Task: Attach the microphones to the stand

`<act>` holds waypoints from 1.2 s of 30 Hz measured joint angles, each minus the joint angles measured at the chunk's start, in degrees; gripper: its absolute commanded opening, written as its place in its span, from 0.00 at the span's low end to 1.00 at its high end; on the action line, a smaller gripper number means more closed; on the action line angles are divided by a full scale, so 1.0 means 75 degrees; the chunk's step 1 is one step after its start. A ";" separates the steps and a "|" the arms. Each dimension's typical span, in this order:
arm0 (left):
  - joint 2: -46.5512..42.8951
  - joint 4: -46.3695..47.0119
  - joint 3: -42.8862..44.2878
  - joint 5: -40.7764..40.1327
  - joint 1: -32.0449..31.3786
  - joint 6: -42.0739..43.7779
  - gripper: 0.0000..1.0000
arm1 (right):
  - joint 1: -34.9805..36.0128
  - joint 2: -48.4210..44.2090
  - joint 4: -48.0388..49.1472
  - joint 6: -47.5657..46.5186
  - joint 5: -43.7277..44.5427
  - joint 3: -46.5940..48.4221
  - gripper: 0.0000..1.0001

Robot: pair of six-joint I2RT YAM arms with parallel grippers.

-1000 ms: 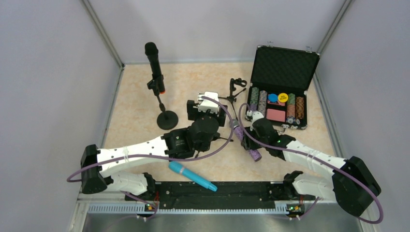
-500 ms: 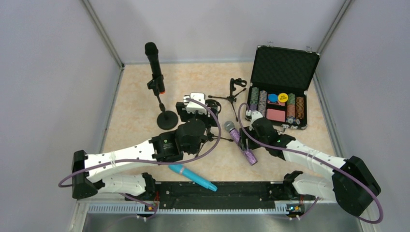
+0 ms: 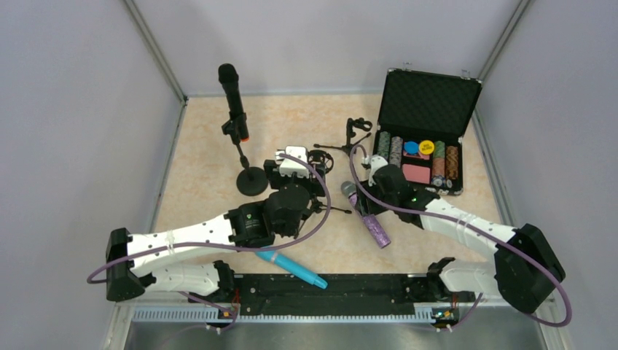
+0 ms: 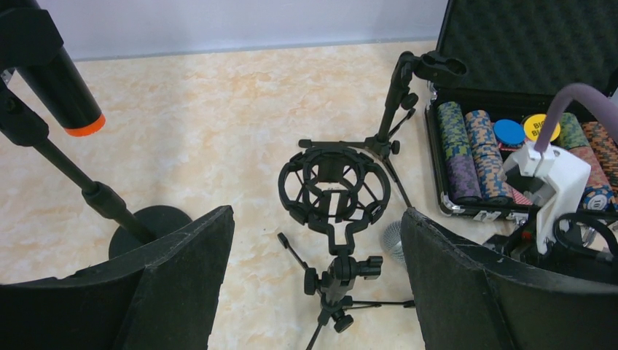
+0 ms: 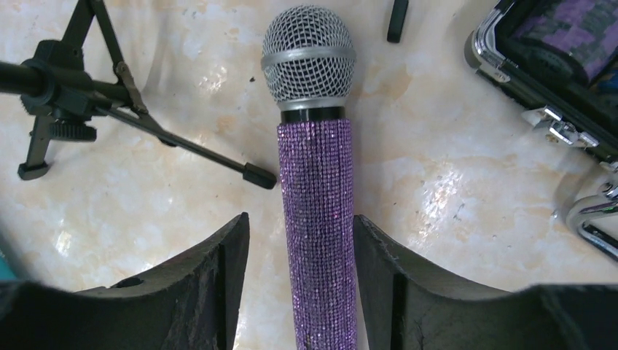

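The purple glitter microphone (image 3: 372, 222) lies on the table, silver grille (image 5: 309, 55) pointing away. My right gripper (image 5: 300, 216) is open and straddles its body, low over it (image 3: 366, 206). The black microphone (image 3: 233, 95) with the orange end ring (image 4: 81, 127) sits in the clip of the round-base stand (image 3: 252, 180). The cyan microphone (image 3: 291, 267) lies near the front edge. My left gripper (image 4: 317, 211) is open wide and empty, just in front of a small tripod stand with a shock mount (image 4: 333, 186); in the top view it is at mid-table (image 3: 297, 169).
A second small tripod stand with a clip (image 3: 355, 131) stands beside an open black case of poker chips (image 3: 430, 95) at the back right. The tripod legs (image 5: 182, 146) spread close to the purple microphone. Grey walls enclose the table.
My left arm has pulled back to the left, uncovering the shock-mount stand. My right gripper has shifted a little farther and left, over the purple microphone.
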 measured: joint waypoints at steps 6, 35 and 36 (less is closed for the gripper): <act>-0.0125 -0.0230 -0.0221 -0.0070 -0.0003 -0.0256 0.88 | 0.0367 0.0979 -0.0233 -0.0219 0.0597 0.0746 0.52; -0.0251 -0.0676 -0.0353 -0.0198 -0.0006 -0.0764 0.87 | 0.0664 0.2480 -0.0775 -0.0256 0.2020 0.1239 0.00; -0.0248 -0.0708 -0.0350 -0.0198 -0.0006 -0.0775 0.87 | 0.0664 0.2477 -0.0775 -0.0256 0.2022 0.1239 0.00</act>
